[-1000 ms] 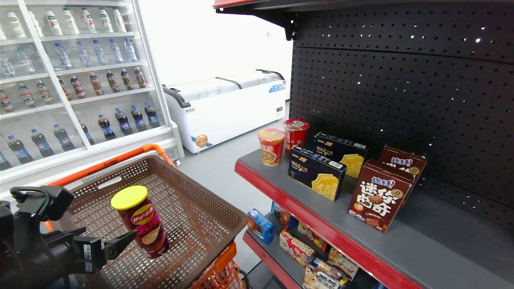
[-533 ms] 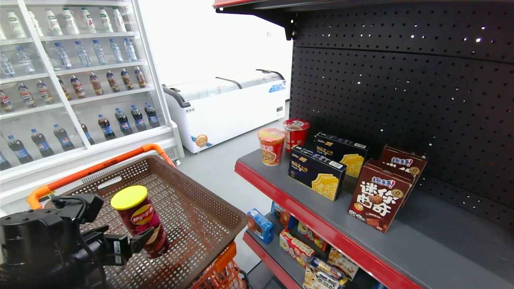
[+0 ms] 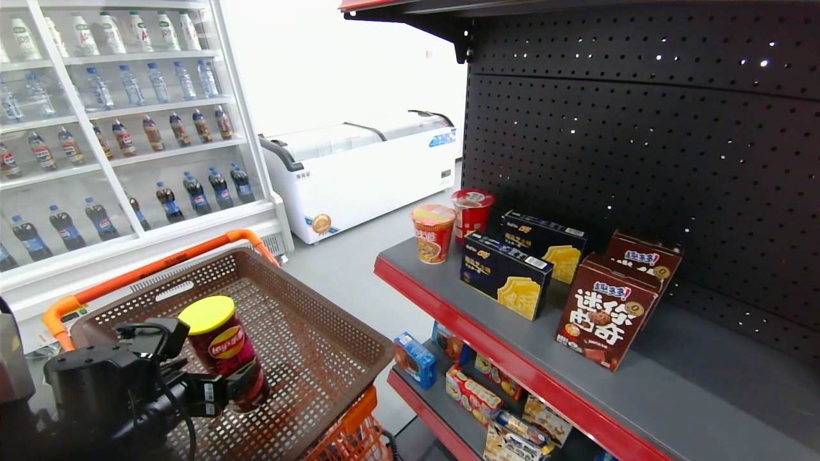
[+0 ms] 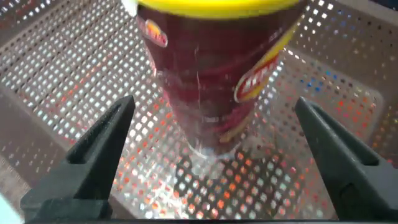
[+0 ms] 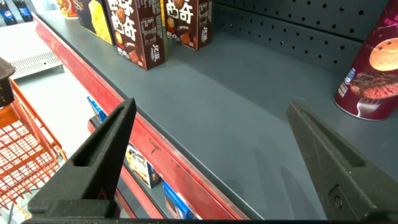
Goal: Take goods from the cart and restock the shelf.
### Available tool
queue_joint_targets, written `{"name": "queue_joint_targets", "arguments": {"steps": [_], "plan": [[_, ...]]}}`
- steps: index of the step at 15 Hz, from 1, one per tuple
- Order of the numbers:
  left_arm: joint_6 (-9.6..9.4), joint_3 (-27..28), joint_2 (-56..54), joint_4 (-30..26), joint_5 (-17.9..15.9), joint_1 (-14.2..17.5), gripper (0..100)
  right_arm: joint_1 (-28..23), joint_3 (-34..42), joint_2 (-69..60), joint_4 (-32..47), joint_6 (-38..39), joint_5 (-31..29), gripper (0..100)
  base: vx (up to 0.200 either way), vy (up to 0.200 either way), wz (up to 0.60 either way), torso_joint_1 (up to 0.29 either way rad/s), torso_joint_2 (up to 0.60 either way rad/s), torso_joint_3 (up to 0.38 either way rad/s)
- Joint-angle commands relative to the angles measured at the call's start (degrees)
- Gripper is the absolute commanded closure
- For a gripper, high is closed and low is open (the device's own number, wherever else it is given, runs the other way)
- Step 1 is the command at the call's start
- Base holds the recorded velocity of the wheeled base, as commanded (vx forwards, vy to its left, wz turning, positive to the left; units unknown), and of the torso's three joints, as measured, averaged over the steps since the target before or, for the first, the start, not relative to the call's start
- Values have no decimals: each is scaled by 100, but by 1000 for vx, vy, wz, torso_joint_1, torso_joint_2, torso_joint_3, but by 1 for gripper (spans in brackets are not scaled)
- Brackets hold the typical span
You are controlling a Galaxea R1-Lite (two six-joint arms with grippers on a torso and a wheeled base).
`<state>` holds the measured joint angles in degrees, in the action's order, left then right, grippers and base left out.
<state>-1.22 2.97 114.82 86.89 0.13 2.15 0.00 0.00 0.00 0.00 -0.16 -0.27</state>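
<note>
Head view. A maroon cylindrical chip can with a yellow plastic lid point(image 3: 224, 352) stands upright in a brown perforated plastic basket point(image 3: 307, 333), toward 7 o'clock in the scene. The basket rests on a cart with an orange tubular handle point(image 3: 160, 262).

The left gripper point(image 4: 214, 121) is level with the can's lower body. Its jaws are spread wide, one on each side. The left wrist view shows a gap between each jaw and the can, so nothing is grasped.

The grey metal shelf with a red front edge point(image 3: 672, 384) runs from the centre toward 4 o'clock, backed by a black perforated panel point(image 3: 640, 128). On it, from the centre toward 4 o'clock along the row:
- an orange-and-yellow noodle cup point(image 3: 434, 234) and a red noodle cup point(image 3: 472, 212) just behind it;
- two dark blue rectangular cartons point(image 3: 506, 275), one behind the other;
- two brown cookie cartons point(image 3: 605, 314), also one behind the other.

Right wrist view. The right gripper point(image 5: 212, 111) hangs above a bare stretch of the shelf, jaws wide apart and holding nothing. A second maroon cylindrical can point(image 5: 373, 74) stands on the shelf near the panel, well apart from the brown cartons.

Background: a glass-fronted drinks cooler point(image 3: 115, 128) at 10 o'clock and a white chest freezer point(image 3: 365, 166) at 12 o'clock.
</note>
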Motion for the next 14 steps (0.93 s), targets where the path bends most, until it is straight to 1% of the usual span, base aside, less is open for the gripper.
{"name": "queue_joint_targets", "arguments": {"steps": [1,3,5,8,9,11,12,14], "plan": [[-36,107,515,82,4,5,0,0,0,0,0,-2,0,0,0,0,0,0,0,0],[-28,204,647,100,4,75,0,0,0,0,0,-2,0,0,0,0,0,0,0,0],[-28,573,849,144,4,172,0,0,0,0,0,-11,0,0,0,0,0,0,0,0],[-19,810,866,82,-13,216,0,0,0,0,0,-2,0,0,0,0,0,0,0,0],[-36,942,858,64,-13,199,100,0,0,0,0,-2,0,0,0,0,0,0,0,0],[-54,968,796,-111,4,199,100,0,0,0,0,-2,0,0,0,0,0,0,0,0],[-80,977,594,-349,4,190,100,0,0,0,0,-2,0,0,0,0,0,0,0,0],[-28,959,31,-604,-13,84,100,0,0,0,0,-2,0,0,0,0,0,0,0,0]]}}
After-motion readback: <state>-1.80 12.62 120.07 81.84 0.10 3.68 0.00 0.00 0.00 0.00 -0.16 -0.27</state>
